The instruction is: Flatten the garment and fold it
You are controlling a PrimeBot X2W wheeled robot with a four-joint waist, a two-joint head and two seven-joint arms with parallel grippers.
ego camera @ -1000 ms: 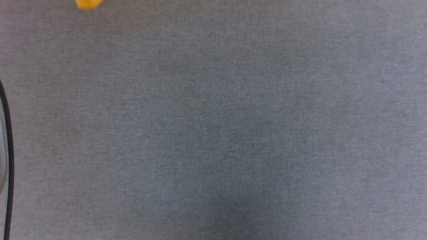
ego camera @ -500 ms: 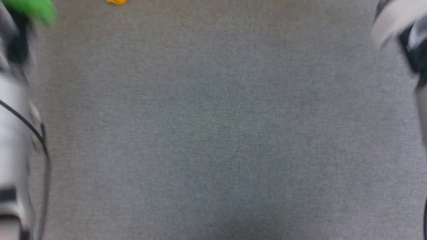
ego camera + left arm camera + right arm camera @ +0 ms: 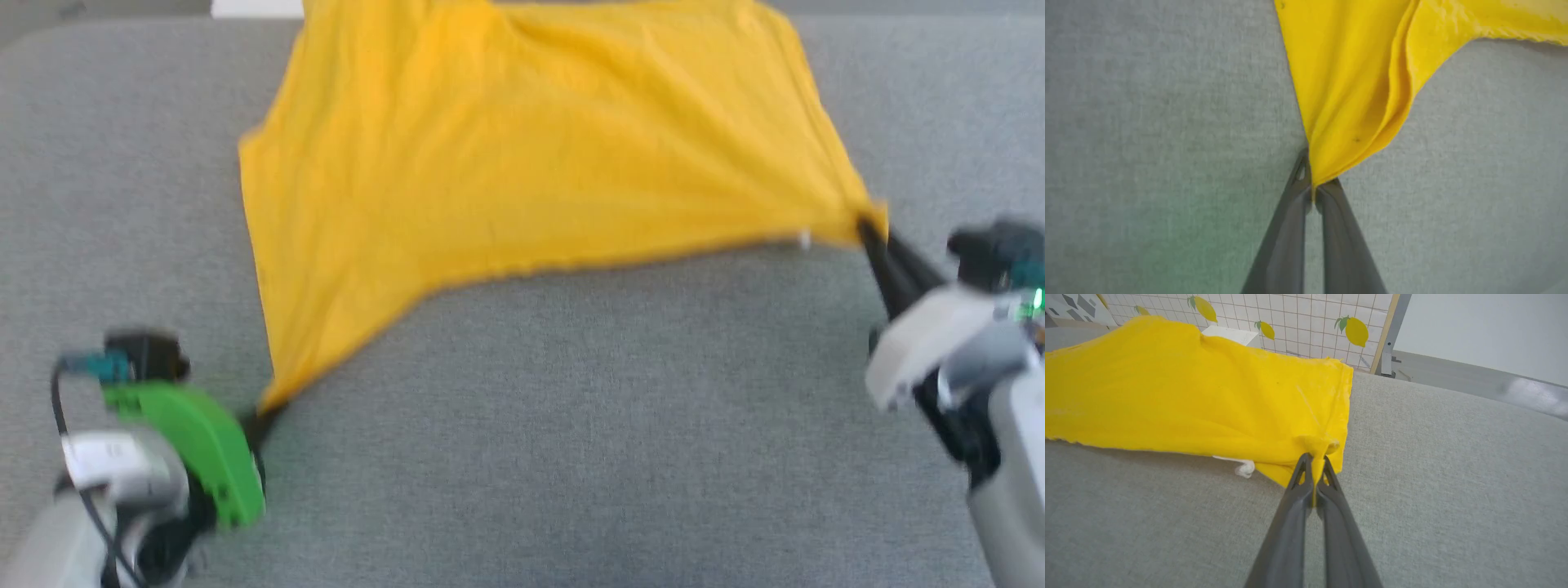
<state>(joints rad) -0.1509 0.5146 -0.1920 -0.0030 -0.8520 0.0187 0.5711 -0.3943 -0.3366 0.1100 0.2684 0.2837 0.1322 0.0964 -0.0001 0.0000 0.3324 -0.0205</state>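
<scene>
On the grey fabric surface [image 3: 571, 457], the yellow garment [image 3: 522, 147] lies spread out, its near edge drawn taut between the left gripper [image 3: 1314, 185], clenched on one corner, and the right gripper [image 3: 1314, 459], clenched on the other corner.

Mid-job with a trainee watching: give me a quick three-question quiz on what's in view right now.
1. True or false: the left end effector is shut on a corner of the yellow shirt.
2. The right end effector is: A) open above the shirt; B) shut on the shirt; C) shut on a towel.
3. Fill in: the wall tiles show printed ____.
Key: 1 true; 2 B; 3 lemons.
</scene>
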